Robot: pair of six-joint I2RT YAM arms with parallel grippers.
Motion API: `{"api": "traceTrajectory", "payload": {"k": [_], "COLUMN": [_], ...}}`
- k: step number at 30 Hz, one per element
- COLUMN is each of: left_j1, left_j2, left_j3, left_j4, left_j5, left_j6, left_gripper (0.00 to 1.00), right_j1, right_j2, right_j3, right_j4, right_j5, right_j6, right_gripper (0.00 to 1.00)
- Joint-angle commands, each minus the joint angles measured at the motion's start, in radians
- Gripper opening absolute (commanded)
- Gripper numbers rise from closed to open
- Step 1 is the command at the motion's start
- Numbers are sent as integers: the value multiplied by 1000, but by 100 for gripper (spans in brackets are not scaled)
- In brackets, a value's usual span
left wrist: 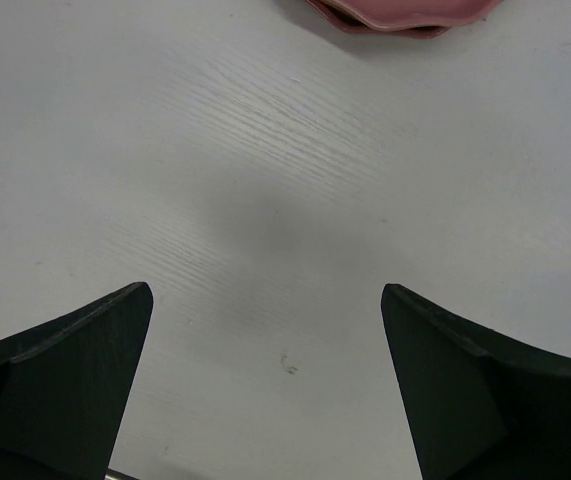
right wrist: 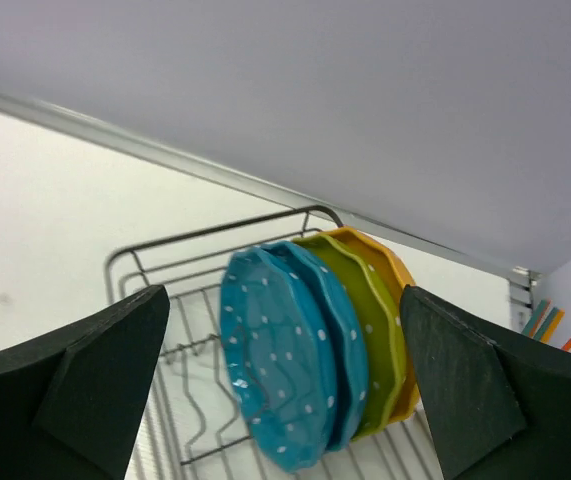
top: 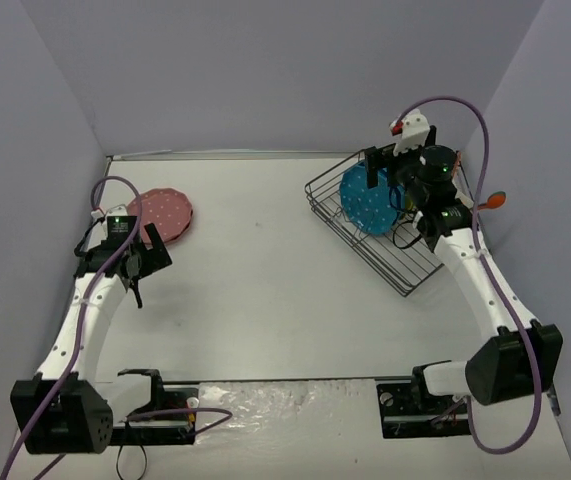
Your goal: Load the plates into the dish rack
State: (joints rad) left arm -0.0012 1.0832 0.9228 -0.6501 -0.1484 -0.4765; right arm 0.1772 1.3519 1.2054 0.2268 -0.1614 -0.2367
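As viewed from above, table (top: pixel 265 290): white, enclosed by pale walls, with both arms bolted at its near edge.
Dish rack (top: pixel 412 263): dark wire basket, set at an angle in the far right part of the table; its top rail and wavy dividers are seen in the right wrist view (right wrist: pixel 215 232).
Racked plates: four are stood on edge side by side in the rack, namely a blue plate (right wrist: pixel 265 370) in front, a second blue plate (right wrist: pixel 343 345) behind it, then a yellow-green plate (right wrist: pixel 373 330) and an orange plate (right wrist: pixel 390 268) at the back.
Pink plate (top: pixel 161 214): laid flat on the table at the far left, well apart from the rack.
Right gripper (right wrist: pixel 283 295): held over the rack by the blue plates, jaws spread wide, nothing grasped.
Left gripper (left wrist: pixel 265 292): held above bare table just near of the pink plate, jaws spread wide, nothing grasped.
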Motion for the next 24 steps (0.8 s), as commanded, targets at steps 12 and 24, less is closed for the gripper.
{"api": "traceTrajectory", "payload": {"k": [12,24], "left_j1": [180,194], "left_j2": [543,806], "left_j3": [347,548], "left_j4": [196,127], "left_j5": [142,113], "left_j6": [-371,-374], "left_gripper": [97,82], "right_j1": [53,77], "right_j2": [-337,-349], "right_j3": [-407,-473], "right_j4": [404,405], "right_j5": [-184,-235], "right_j6": [659,640], "right_gripper": [100,100]}}
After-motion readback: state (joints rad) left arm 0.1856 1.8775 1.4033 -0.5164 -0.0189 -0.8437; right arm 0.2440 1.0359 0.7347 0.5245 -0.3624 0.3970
